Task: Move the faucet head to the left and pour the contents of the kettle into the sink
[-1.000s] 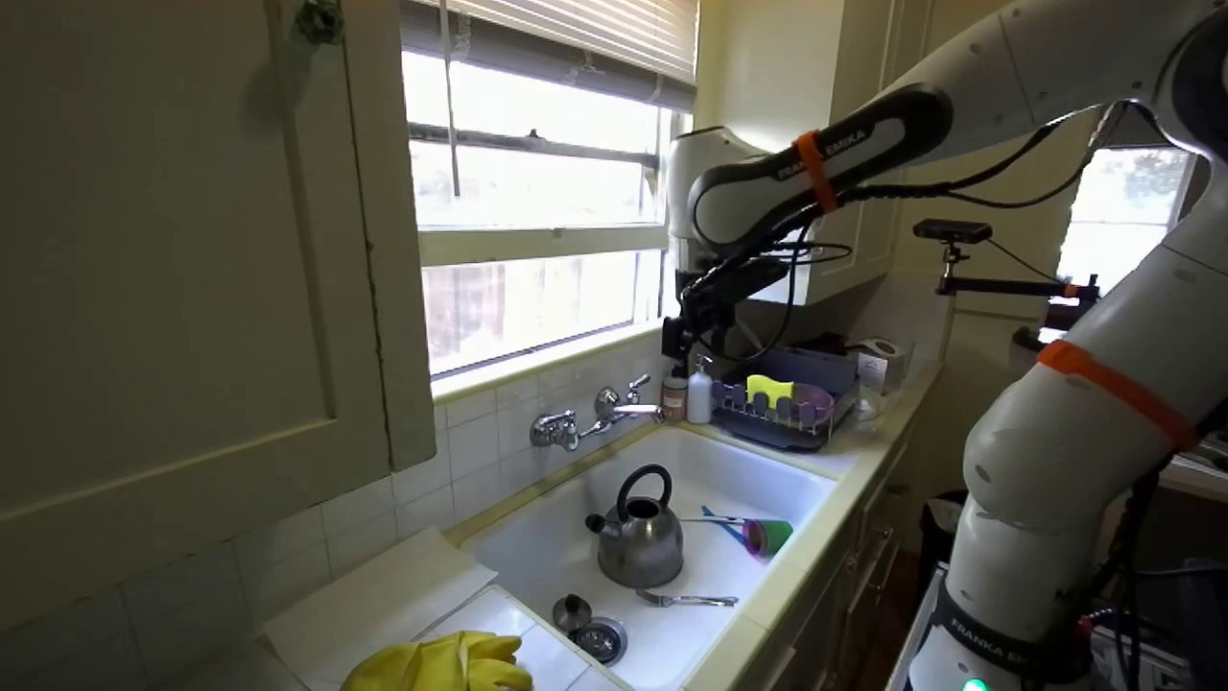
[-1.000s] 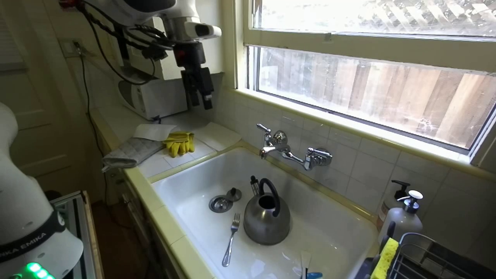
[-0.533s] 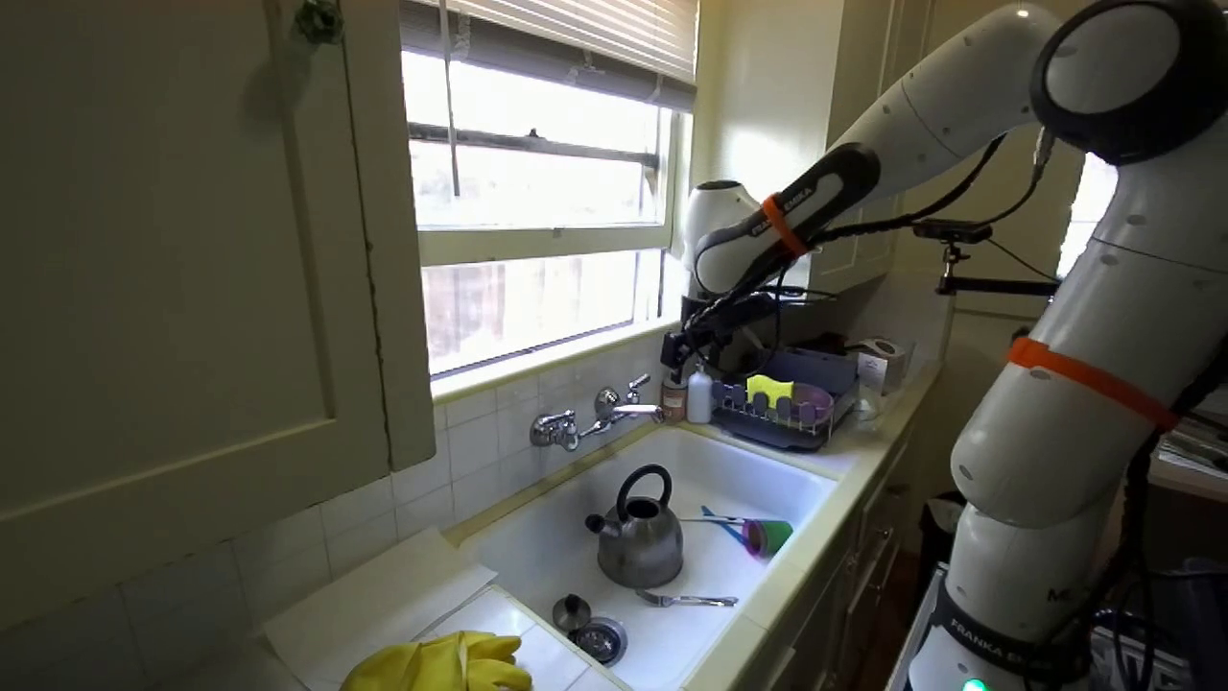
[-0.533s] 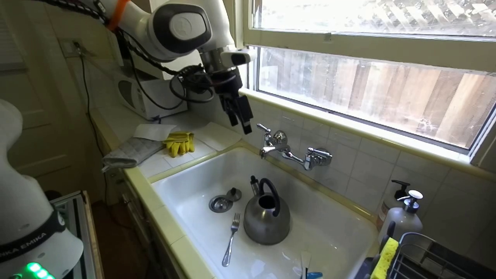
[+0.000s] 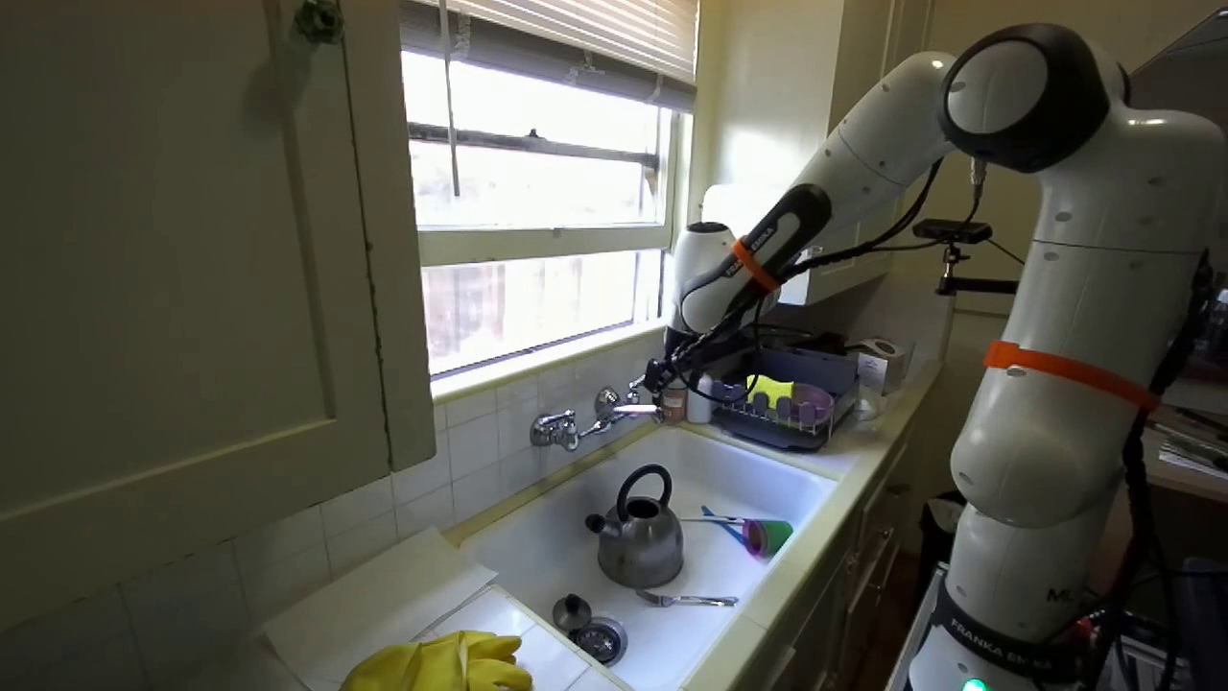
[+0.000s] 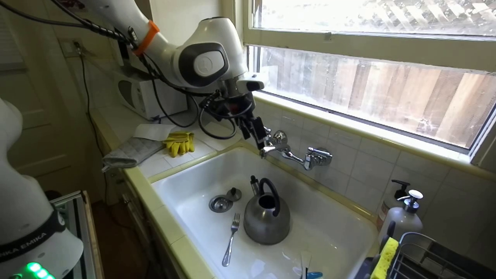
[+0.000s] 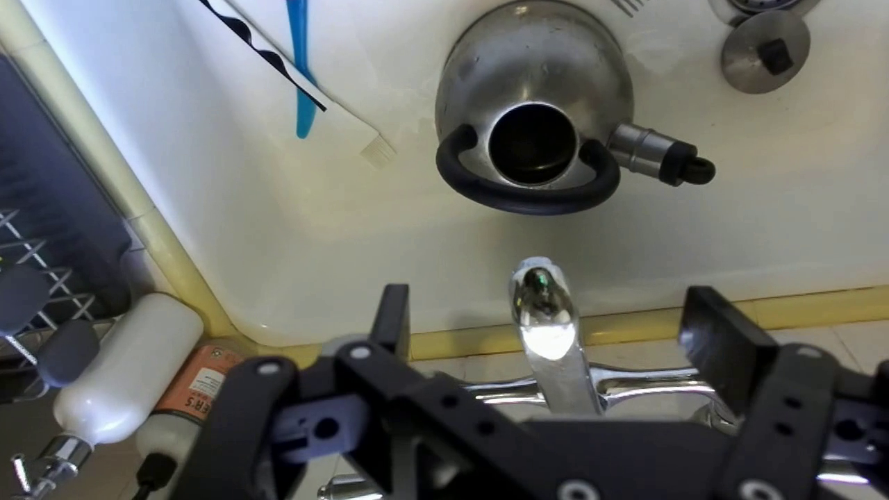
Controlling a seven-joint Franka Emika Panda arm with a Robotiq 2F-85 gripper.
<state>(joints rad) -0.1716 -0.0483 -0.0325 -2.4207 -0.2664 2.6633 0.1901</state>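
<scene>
The chrome faucet head is mounted on the tiled wall above the white sink; it also shows in the other views. My gripper is open and empty just above and beside the spout. In the wrist view the gripper has its fingers wide apart, with the spout in the gap between them, apart from both fingers. The grey metal kettle stands upright in the sink, lid off, dark handle raised. In the wrist view the kettle shows a dark opening; its contents cannot be told.
A fork, a small lid and the drain are near the kettle. A cup and utensils lie at the sink's other end. Soap bottles and a dish rack stand beside the sink. Yellow gloves lie on the counter.
My gripper has moved down and across from over the counter to the faucet spout. The faucet and kettle have not moved.
</scene>
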